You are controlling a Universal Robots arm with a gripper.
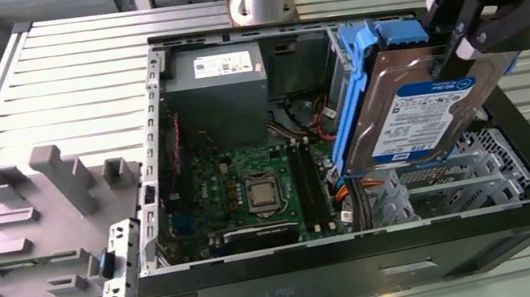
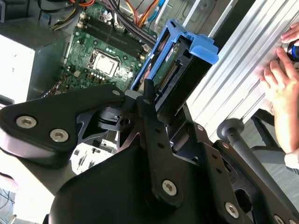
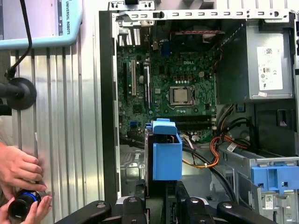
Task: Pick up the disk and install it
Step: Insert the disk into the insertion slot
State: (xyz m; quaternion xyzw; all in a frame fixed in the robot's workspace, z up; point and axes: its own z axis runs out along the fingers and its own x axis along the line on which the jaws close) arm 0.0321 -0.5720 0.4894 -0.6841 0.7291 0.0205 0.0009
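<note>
The gripper [image 1: 456, 53] has its fingers clamped on the upper edge of the disk [image 1: 417, 109]. It holds the disk tilted above the open computer case [image 1: 374, 268], at about three o'clock from the motherboard [image 1: 251, 192] in the exterior view. The disk's white-and-blue printed label [image 1: 423, 116] faces that camera, and a blue bracket [image 1: 348, 125] lines its edges. At twelve o'clock from the motherboard sits a grey power supply [image 1: 219, 71] with a white sticker [image 1: 218, 65]. In the first wrist view, a person's hand [image 3: 18, 168] rests on the slatted tabletop [image 3: 70, 116].
</note>
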